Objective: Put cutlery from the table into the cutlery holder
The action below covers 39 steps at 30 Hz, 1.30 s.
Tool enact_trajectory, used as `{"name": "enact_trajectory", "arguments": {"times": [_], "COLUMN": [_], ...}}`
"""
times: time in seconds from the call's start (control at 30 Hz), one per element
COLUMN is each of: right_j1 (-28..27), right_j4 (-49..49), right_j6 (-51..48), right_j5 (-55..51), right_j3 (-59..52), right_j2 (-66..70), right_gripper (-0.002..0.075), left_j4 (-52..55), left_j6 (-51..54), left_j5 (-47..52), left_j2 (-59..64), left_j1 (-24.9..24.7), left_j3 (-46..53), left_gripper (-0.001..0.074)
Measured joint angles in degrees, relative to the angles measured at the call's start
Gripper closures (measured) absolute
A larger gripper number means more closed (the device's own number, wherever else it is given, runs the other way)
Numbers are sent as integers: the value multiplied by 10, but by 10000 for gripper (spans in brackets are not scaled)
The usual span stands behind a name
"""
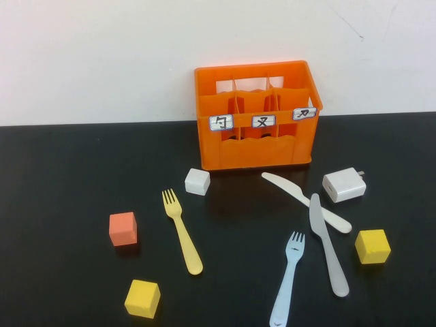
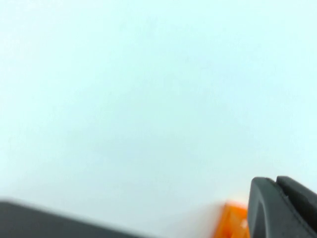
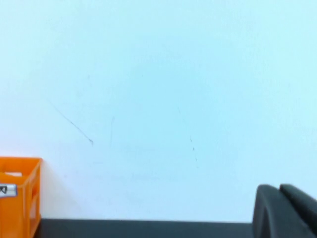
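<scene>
Your yellow fork [image 1: 182, 231] lies tines toward the crate [image 1: 257, 116]; left gripper [image 2: 282, 208] and right gripper [image 3: 285, 210] closed, raised, empty.

Cutlery [image 1: 182, 231] (four pieces) before holder [image 1: 257, 116]

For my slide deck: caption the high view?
Four cutlery pieces and cubes lie before the orange cutlery holder on the black table; no arm shows.

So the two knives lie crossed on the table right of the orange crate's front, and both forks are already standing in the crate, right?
Not quite. The cream-white knife and grey knife do lie crossed, but the yellow fork and pale blue-white fork also lie on the table, not in the orange crate, as the high view shows. The left gripper and right gripper, both shut, appear only in their wrist views.
</scene>
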<state>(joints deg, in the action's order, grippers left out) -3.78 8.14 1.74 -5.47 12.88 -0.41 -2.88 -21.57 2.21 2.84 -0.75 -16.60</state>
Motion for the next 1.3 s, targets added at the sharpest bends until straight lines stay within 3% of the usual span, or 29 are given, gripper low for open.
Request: {"name": "enact_trajectory", "arguments": {"times": [0.23, 0.47, 0.57, 0.77, 0.93, 1.1, 1.23, 1.3], "right_j1": [0, 0, 0, 0, 0, 0, 0, 0], "right_j4": [2, 0, -32, -195, -321, -406, -454, -464], "right_j6": [-1, -9, -86, -290, -421, -517, -558, -574], "right_j5": [-51, -137, -192, -277, -301, -319, -328, -328], "right_j3": [47, 118, 142, 159, 159, 160, 160, 158], "right_j2": [75, 184, 238, 330, 382, 425, 448, 454], "right_gripper": [728, 728, 728, 728, 728, 728, 728, 728], "left_j4": [4, -39, -78, -199, -293, -453, -474, -451], "left_j6": [6, -10, -6, 68, 163, 315, 344, 330], "left_j5": [143, 185, 185, 248, 321, 398, 424, 424], "left_j2": [128, 241, 285, 398, 512, 618, 690, 725], "left_j1": [0, 0, 0, 0, 0, -2, -39, -81], "left_j3": [-84, -91, -91, -110, -154, -229, -288, -321], "left_gripper": [736, 736, 736, 736, 736, 736, 736, 736]}}
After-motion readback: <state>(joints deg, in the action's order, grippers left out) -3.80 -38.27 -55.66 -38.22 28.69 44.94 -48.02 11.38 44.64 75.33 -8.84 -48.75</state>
